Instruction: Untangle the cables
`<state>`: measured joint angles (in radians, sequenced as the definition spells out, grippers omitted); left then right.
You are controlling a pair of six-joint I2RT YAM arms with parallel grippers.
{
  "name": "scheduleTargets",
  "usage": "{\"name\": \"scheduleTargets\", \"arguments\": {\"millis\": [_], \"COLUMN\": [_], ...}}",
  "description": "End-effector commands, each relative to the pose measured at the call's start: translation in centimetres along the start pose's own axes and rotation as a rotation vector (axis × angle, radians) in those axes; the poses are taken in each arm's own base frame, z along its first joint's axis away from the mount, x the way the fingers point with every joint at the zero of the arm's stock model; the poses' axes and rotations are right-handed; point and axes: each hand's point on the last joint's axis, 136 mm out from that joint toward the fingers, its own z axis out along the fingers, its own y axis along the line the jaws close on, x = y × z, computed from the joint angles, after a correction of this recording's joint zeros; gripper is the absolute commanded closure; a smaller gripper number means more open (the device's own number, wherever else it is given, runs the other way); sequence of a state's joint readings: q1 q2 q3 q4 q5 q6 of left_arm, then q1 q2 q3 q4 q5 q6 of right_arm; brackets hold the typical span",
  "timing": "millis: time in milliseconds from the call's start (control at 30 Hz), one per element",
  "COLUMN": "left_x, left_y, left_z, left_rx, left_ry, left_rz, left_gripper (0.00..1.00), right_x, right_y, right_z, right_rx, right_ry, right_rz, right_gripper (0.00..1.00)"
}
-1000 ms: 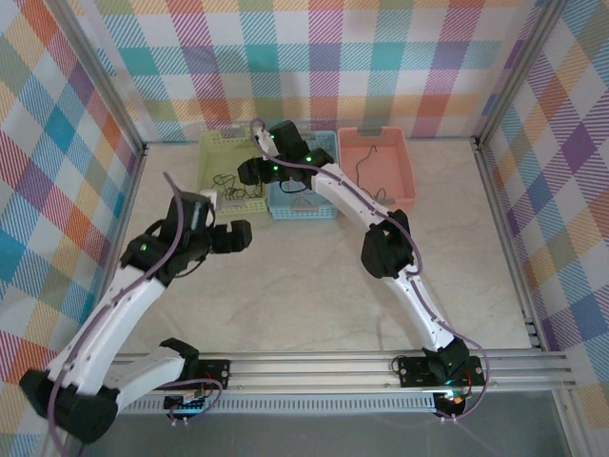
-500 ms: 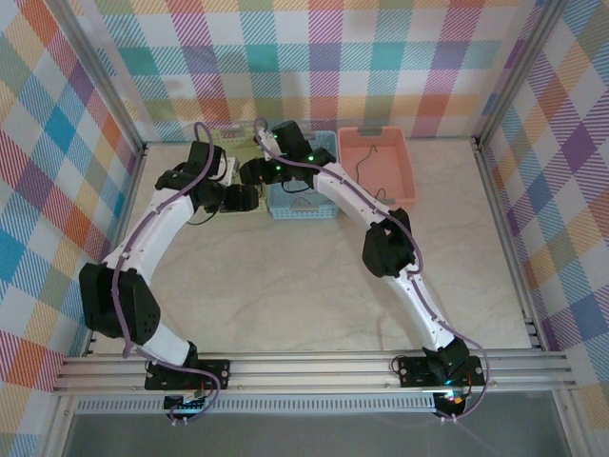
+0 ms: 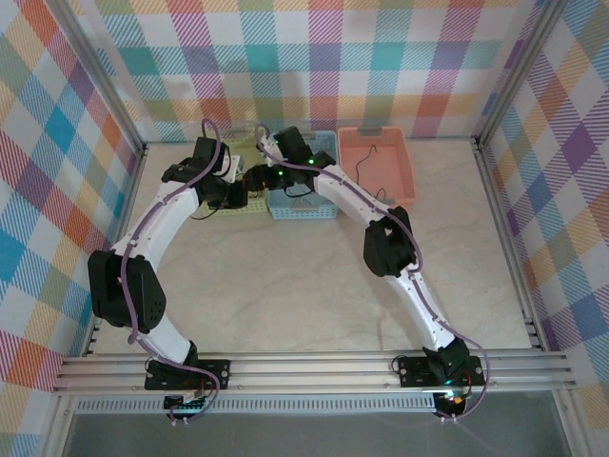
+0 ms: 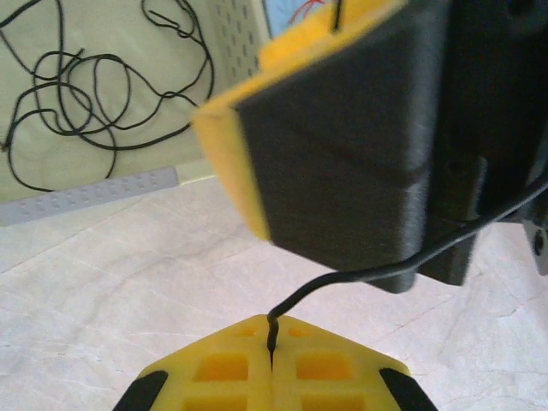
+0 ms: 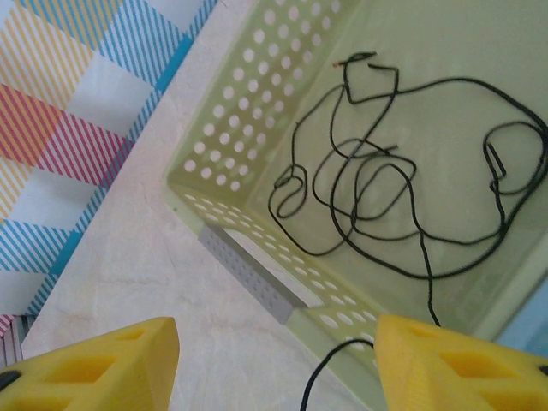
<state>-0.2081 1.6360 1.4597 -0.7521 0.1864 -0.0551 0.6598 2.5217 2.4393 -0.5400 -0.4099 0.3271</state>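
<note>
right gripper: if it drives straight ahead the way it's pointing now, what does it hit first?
Probably the loose black cable strand crossing between the open fingers of the right gripper, though its depth is unclear. Beyond that, the near wall of the green basket, then the tangled cables inside.

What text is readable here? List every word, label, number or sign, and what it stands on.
No text can be read.
Green basket: plain, no label.
Left gripper: plain yellow, no marking.
Board below the rail: too small to read.
</note>
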Motion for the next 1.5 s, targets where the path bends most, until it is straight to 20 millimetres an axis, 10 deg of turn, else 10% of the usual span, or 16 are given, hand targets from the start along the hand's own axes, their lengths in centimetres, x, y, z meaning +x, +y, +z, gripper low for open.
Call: {"name": "scheduleTargets", "arguments": {"millis": [0, 233, 533, 733, 900, 1167, 1467], "left_x": [-2.7, -6.6, -7.0, -7.8, -8.6, -1.6, 7.5], "left_y": [2.4, 4.5, 7.7, 8.4, 8.2, 8.7, 10.5], "left_z": [-1.3, 1.6, 7.3, 4.5, -1.6, -8.2, -5.6], "left_rx": [-0.057, -0.062, -0.158, -0.216, -0.259, -0.251, -0.310], "left_ry": [-0.062, -0.003, 0.127, 0.058, -0.135, -0.683, -0.728], "left_rz": [-0.049, -0.115, -0.138, -0.177, -0.226, -0.234, -0.154], "left_gripper": [1.00, 1.00, 0.97, 0.11, 0.00, 0.00, 0.00], "right_x": [-2.6, -0.6, 1.7, 3.1, 3.8, 6.1, 13.4], "right_y": [1.9, 3.9, 6.9, 6.2, 5.5, -0.2, -8.2], "right_z": [-4.3, -7.6, -11.6, -13.2, -15.4, -23.1, -31.1], "right_rx": [-0.049, -0.121, -0.201, -0.124, -0.062, 0.267, 0.629], "right_ry": [-0.058, -0.018, -0.031, -0.052, -0.108, -0.361, -0.531], "right_rz": [-0.048, -0.158, -0.239, -0.265, -0.264, -0.270, -0.218], "right_gripper": [0.38, 0.33, 0.29, 0.29, 0.27, 0.18, 0.09]}}
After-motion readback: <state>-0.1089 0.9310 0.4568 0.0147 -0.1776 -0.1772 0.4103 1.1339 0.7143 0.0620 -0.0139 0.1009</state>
